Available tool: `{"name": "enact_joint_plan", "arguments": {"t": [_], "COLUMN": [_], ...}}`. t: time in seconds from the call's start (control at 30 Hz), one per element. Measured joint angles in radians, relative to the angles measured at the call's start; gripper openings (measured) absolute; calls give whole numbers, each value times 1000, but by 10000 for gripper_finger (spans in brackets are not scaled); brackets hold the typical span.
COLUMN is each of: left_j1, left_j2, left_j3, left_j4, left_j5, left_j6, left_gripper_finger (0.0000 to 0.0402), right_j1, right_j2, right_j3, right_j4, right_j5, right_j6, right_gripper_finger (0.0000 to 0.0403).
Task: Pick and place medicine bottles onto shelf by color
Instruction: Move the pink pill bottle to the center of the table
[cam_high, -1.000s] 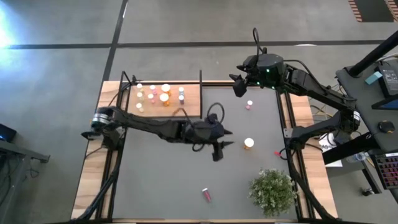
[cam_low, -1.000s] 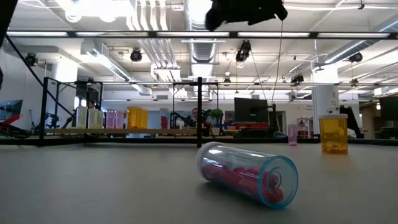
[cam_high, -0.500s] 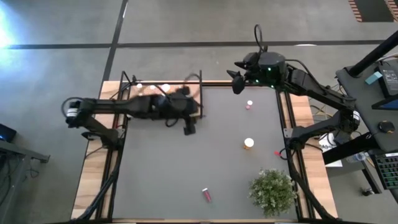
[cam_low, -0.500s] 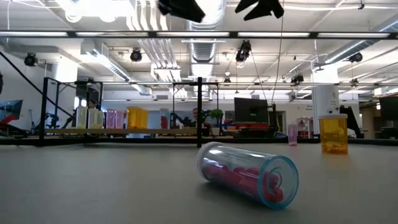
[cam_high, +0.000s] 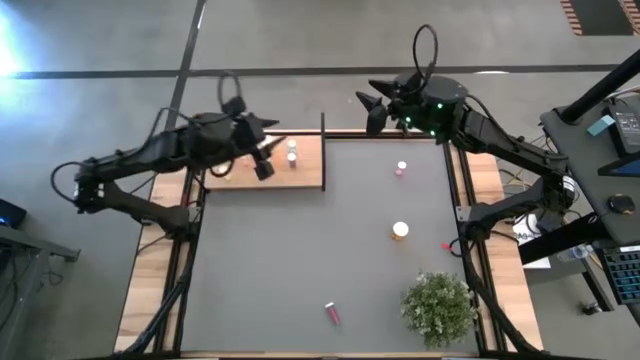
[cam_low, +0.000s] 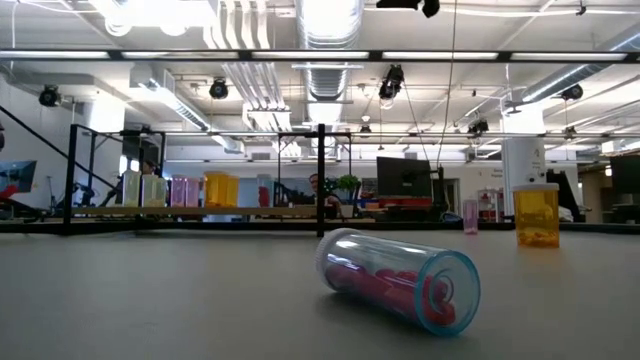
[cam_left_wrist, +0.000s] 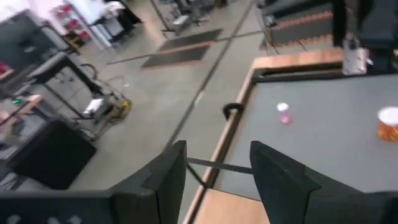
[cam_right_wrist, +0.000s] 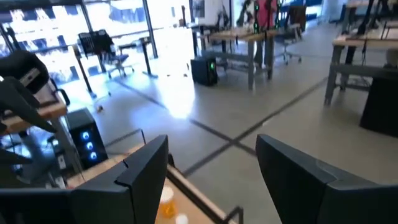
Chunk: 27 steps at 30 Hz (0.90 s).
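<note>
High view: I have the left gripper (cam_high: 265, 155) raised over the light-wood shelf (cam_high: 305, 172) at the table's far left corner, arm stretched in from the left; fingers apart, nothing between them. Two bottles show on the shelf beside it; the arm hides the rest. My right gripper (cam_high: 368, 108) hangs past the table's far edge, fingers spread, empty. On the dark tabletop: a small pink bottle (cam_high: 401, 168), an orange bottle (cam_high: 400, 231), a pink bottle lying flat (cam_high: 331, 313) near the front, and a bushy green plant (cam_high: 438, 308).

Low view: pink bottle on its side (cam_low: 398, 279), clear wall, pink contents; orange bottle upright (cam_low: 537, 214); shelf row of yellow, pink and orange bottles (cam_low: 180, 190) far off. No label legible.

Left wrist view: fingers (cam_left_wrist: 166, 180) apart; pink bottle (cam_left_wrist: 283, 113) and orange bottle (cam_left_wrist: 388, 122) beyond.

Right wrist view: fingers (cam_right_wrist: 146, 168) wide apart over room floor.
</note>
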Motion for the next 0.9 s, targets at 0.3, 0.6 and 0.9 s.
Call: {"name": "enact_joint_plan", "arguments": {"t": [0.3,0.6,0.9], "left_j1": [-1,-1,-2], "left_j2": [-101,-88,-25], "left_j3": [0,0,1], "left_j4": [6,29,61], "left_j5": [-72,-72,-72], "left_j6": [-167,-248,-249], "left_gripper_finger": [162,162,162], "right_j1": [0,0,0], "right_j2": [6,55,153], "right_j3": [0,0,0], "right_j4": [94,103,105], "right_j5": [10,6,-51], "right_j6": [-123,326,340], "right_gripper_finger": [233,233,233]}}
